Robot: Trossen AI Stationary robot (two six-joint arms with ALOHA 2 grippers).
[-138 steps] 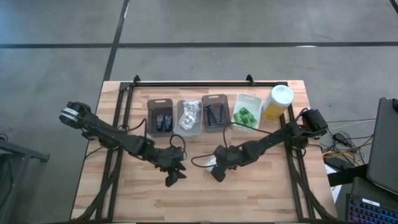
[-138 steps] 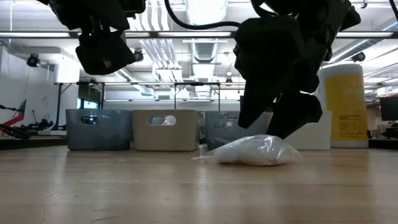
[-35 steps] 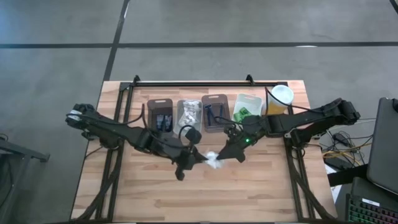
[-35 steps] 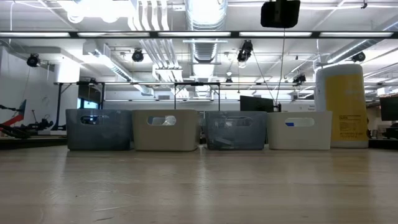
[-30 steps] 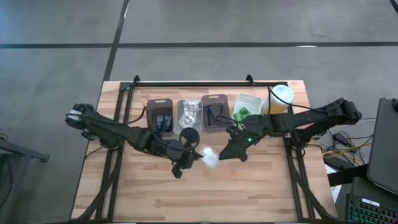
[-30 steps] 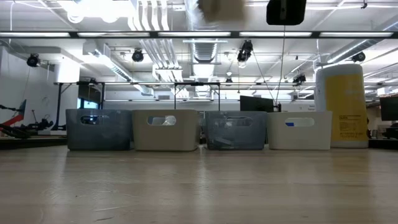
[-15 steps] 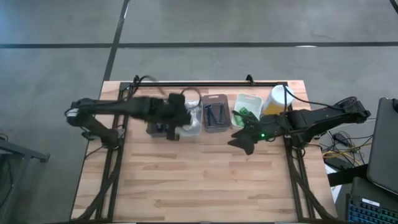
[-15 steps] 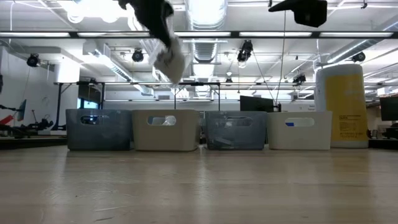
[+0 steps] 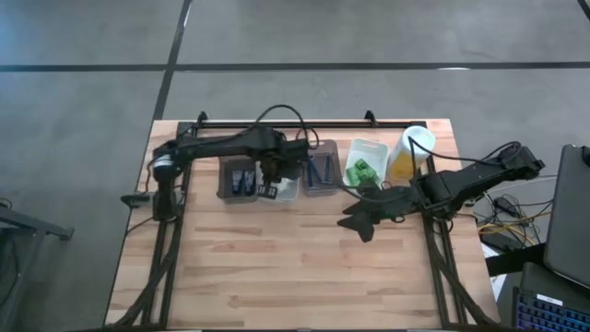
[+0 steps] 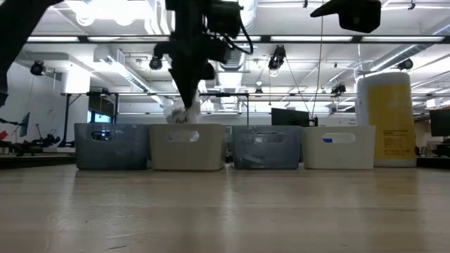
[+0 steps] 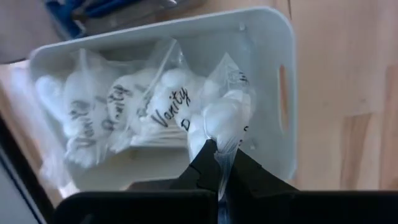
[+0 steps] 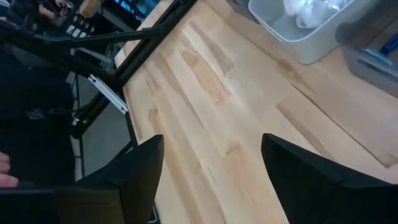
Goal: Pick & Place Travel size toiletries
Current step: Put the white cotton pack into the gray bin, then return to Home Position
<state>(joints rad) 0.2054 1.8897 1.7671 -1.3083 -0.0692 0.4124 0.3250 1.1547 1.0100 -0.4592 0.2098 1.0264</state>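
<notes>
Left pincer (image 11: 217, 165) clamped on white crinkly sachet (image 11: 225, 121) with black lettering, dangling over white bin (image 11: 283, 59) holding matching sachets (image 11: 118, 109), right pincer (image 9: 355, 221) spread apart, empty, high over desk (image 9: 277, 267)

I pinch a white crinkly plastic sachet (image 11: 224, 121) by one corner in my left gripper (image 11: 217, 167); it hangs just above the pale bin (image 11: 283, 46). More sachets (image 11: 118, 106) lettered "Vanity" lie heaped inside. Small bright green items (image 9: 360, 170) sit in the white bin (image 9: 373, 146).
</notes>
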